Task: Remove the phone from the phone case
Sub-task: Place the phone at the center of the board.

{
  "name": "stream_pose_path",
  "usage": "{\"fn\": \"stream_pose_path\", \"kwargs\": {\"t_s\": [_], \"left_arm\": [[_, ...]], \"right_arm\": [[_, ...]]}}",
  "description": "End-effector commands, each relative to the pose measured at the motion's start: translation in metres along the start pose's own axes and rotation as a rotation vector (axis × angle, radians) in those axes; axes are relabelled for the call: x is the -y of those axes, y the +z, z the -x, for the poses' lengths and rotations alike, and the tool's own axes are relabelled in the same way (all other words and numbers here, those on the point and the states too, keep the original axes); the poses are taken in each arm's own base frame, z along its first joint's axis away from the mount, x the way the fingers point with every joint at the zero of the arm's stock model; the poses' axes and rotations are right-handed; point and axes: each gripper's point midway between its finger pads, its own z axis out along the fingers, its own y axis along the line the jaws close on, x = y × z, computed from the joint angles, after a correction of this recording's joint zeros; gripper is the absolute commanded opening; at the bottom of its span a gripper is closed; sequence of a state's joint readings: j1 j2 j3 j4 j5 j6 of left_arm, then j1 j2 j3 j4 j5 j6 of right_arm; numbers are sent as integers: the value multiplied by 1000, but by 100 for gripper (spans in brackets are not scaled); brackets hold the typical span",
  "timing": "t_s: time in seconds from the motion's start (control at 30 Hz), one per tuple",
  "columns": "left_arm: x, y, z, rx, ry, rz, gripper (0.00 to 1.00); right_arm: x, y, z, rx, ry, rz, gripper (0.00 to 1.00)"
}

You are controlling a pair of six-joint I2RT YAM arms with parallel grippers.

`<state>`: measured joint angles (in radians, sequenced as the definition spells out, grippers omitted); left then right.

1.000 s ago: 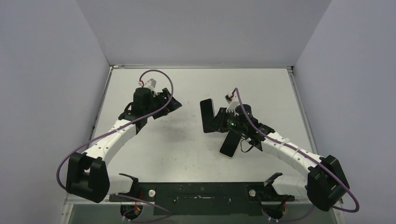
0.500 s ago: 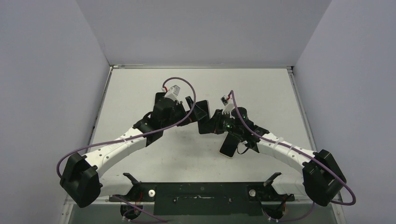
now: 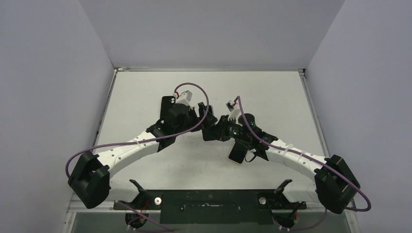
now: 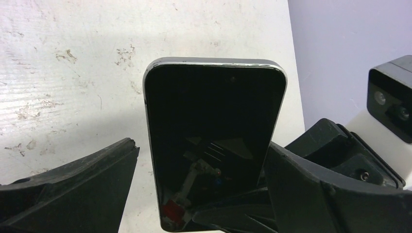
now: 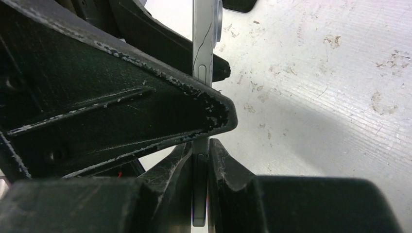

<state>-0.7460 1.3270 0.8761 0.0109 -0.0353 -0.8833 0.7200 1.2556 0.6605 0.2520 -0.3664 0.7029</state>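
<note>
The phone [image 4: 214,141] has a dark screen and a silver rim and stands on edge above the table. My right gripper [image 5: 200,150] is shut on its lower end, one finger on each face; the thin silver edge [image 5: 203,43] rises from it. My left gripper [image 4: 201,145] is open, its two fingers [image 4: 73,194] either side of the phone, with a gap on the left side. In the top view the two grippers meet at mid-table: left gripper [image 3: 206,116], right gripper [image 3: 217,130], phone [image 3: 210,128] between them. A black phone case [image 3: 237,154] lies flat under the right arm.
The white table [image 3: 145,92] is scuffed, with grey walls on three sides. Purple cables loop over both arms. The right wrist's camera housing [image 4: 391,97] shows at the edge of the left wrist view.
My left arm has swung right from the table's left side and brought its open fingers around the phone. My right gripper has shifted the phone slightly left while holding it.
</note>
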Motion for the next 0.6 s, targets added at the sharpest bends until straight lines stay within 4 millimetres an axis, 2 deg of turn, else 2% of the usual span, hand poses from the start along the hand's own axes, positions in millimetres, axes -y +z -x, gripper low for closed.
{"fn": "stream_pose_path", "kwargs": {"t_s": [0.0,0.07,0.13,0.27,0.3,0.33,0.43,0.5,0.57], "left_arm": [[22,0,23,79,38,-43,96],[21,0,22,77,49,-38,89],[20,-1,22,73,59,-25,78],[6,-6,21,60,98,44,44],[3,-8,22,66,107,59,37],[-1,-11,24,70,119,80,28],[-14,-18,28,75,159,150,16],[-26,-23,31,69,185,201,11],[-40,-28,33,49,216,258,9]], "right_arm": [[-27,3,28,107,-61,91,0],[-28,4,27,105,-66,93,0],[-27,5,26,103,-66,89,0],[-25,5,26,103,-72,81,17],[-25,5,27,104,-75,79,23],[-24,5,27,105,-80,76,34],[-23,4,27,103,-89,68,57],[-22,2,27,101,-99,59,70],[-18,-1,27,98,-109,34,79]]}}
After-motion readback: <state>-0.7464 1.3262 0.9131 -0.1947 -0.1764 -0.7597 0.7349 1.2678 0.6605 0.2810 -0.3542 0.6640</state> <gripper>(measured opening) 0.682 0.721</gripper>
